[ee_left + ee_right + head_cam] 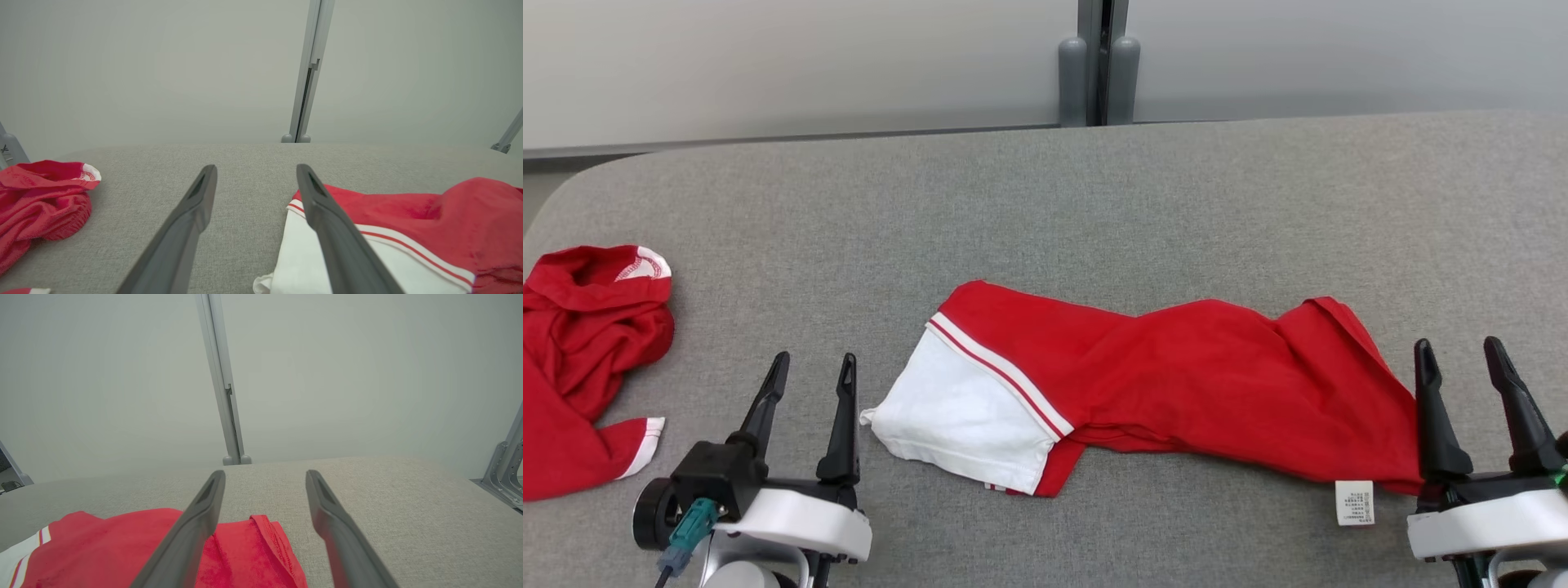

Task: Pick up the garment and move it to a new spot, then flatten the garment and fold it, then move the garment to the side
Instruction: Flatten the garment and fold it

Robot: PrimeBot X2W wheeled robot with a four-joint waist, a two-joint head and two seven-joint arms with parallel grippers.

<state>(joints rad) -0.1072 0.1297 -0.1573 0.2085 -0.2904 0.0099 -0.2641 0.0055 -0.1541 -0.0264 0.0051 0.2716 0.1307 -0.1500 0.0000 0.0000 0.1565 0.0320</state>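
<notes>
Lying across the middle: the garment (1176,376), a red shirt, stretched from the centre toward the lower right of the head view on the grey table (1045,188); it was bunched into a long rumpled band, not spread flat.
White panel: the white panel (964,416) formed the garment's left end, low in the centre of the frame, and was set off from the red cloth by a red and white stripe.
Care label: the care label (1354,501) stuck out from the garment's lower edge at the lower right and lay on the table.
Left gripper: the left gripper (816,357) sat at the lower left of the head view, fingers parted and empty, pointing up the frame. It was just left of the white panel and apart from it.
Right gripper: the right gripper (1457,343) sat at the lower right, fingers spread with nothing between them. Its left finger overlapped the garment's right end in the frame, but was well above it and did not touch it.
Second red garment: the second red garment (588,343) was heaped at the left edge of the frame, well apart from the first.
Post: a grey post (1098,65) stood at the top centre, behind the table's far edge.
</notes>
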